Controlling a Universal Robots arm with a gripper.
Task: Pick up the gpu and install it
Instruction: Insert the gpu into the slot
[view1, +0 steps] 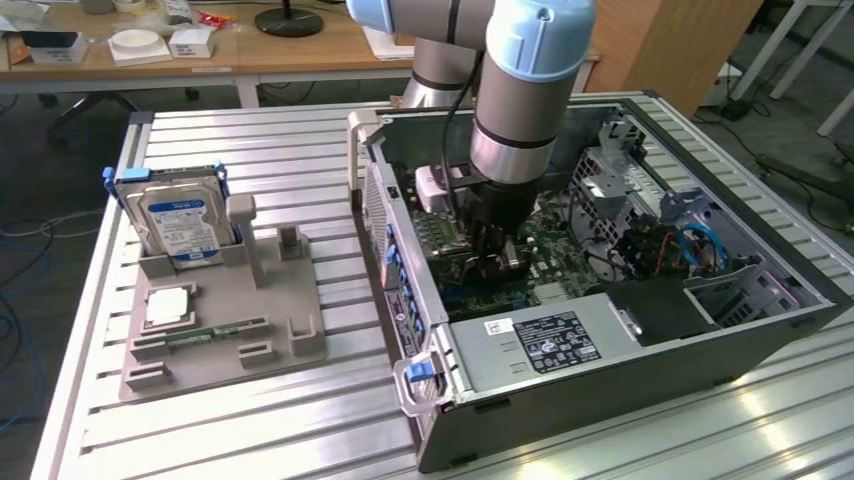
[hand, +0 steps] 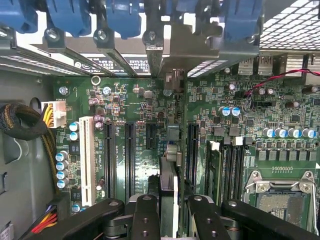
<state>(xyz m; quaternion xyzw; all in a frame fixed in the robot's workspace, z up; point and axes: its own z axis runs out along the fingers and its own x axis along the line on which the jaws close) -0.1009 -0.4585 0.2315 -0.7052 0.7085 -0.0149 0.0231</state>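
Hand sat down inside open dark-grey metal computer case, which lay toward worktop's exterior-view-right edge. Black fingers were part-closed, clamped on thin flat dark gpu card, held edge-on, upright, over green motherboard, lined up between long black expansion slots. Seating not discernible.

Judged: card light, stiff, fragile; edge connector and components intolerant of side load. Best hold: flat faces near top edge, away from pale bracket end.
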